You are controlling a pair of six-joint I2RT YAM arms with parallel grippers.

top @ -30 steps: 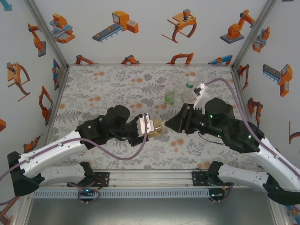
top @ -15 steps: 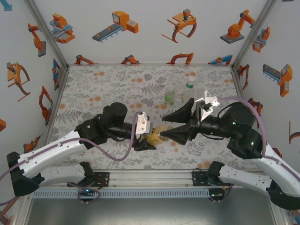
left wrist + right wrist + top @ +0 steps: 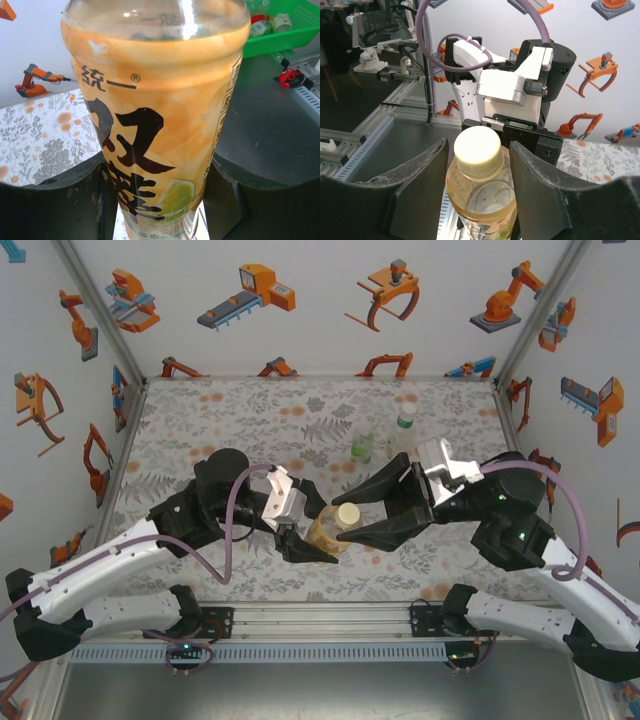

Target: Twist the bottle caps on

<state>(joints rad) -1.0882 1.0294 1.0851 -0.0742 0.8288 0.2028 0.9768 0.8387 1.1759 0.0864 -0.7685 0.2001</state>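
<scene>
The right end effector point(image 3: 349, 516), closed at the cap point(image 3: 477, 145) a couple of seconds ago, now stands spread beside it, probably resetting for another turn, while the left end effector point(image 3: 322, 530) pinches the bottle point(image 3: 150, 130) above the table point(image 3: 220, 420).

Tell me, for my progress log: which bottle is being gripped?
The amber bottle, clamped in the left gripper; the green-labelled bottle and the plain clear bottle stand untouched farther back.
</scene>
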